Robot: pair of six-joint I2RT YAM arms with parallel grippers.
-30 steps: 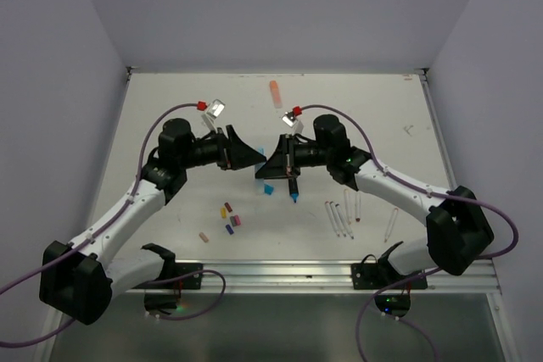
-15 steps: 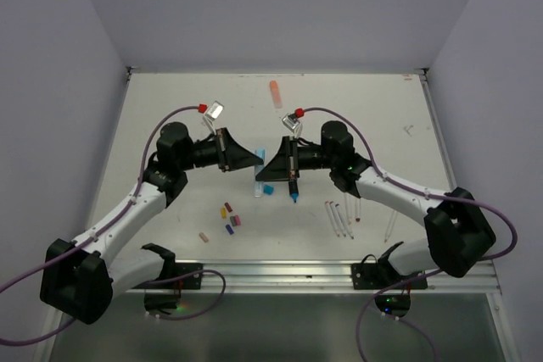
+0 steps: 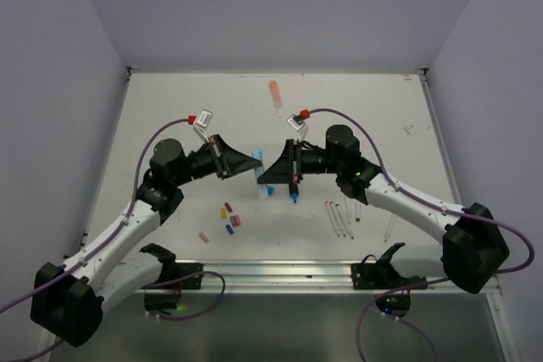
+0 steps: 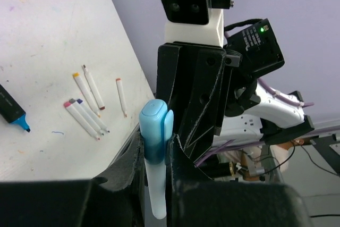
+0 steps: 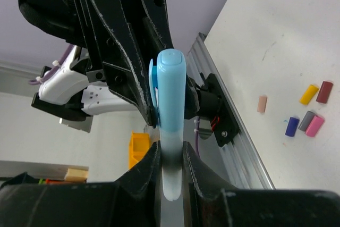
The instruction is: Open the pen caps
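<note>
Two grippers, left gripper [image 4: 154, 155] and right gripper [image 5: 171, 155], each pinch one light blue marker [image 5: 171, 89]; near it we see a black marker [image 3: 293, 186], loose coloured caps [image 3: 237, 220] and white pens [image 4: 87, 94].

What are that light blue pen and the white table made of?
The light blue pen looks like smooth plastic: it has a soft sheen and a moulded rounded end. The table seems a matte white painted or laminated board, faintly ink-smudged; its core is not visible.

Lab test cell: white table [image 3: 170, 108] boxed by blank walls [image 3: 254, 6].
</note>
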